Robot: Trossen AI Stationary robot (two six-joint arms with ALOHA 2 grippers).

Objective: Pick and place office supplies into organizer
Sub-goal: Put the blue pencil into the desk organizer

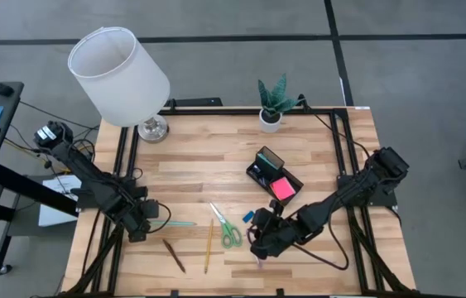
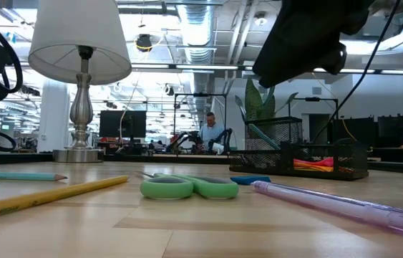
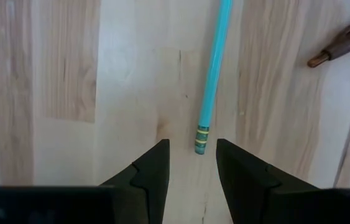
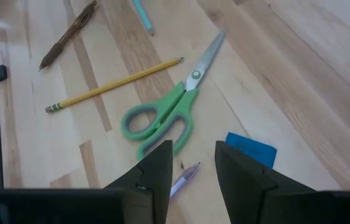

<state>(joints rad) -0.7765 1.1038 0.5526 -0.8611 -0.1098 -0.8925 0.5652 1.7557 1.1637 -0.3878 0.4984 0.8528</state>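
Hovering low at the near left of the table, my left gripper [image 3: 192, 163] stands with its fingers parted and nothing between them, lined up on the eraser end of the slim teal pencil [image 3: 214, 74], which I judge is its next pick.

My right gripper [image 4: 193, 165], near centre-right, is likewise parted and empty, poised over the tip of the translucent purple pen [image 4: 182, 179].

Loose stock on the wooden table [image 1: 199, 157], outward from there:
- green-handled scissors [image 4: 162, 115], flat, just beside the pen;
- blue rectangular eraser [image 4: 251, 149], close by;
- yellow pencil [image 4: 115, 86];
- brown pen [image 4: 68, 35], further left.

Black mesh organizer [image 1: 264, 170], further back at centre-right, holds the pink sticky-note pad [image 1: 282, 189].

Non-task: white-shaded lamp [image 1: 121, 74], potted plant [image 1: 272, 103], both at the far edge.
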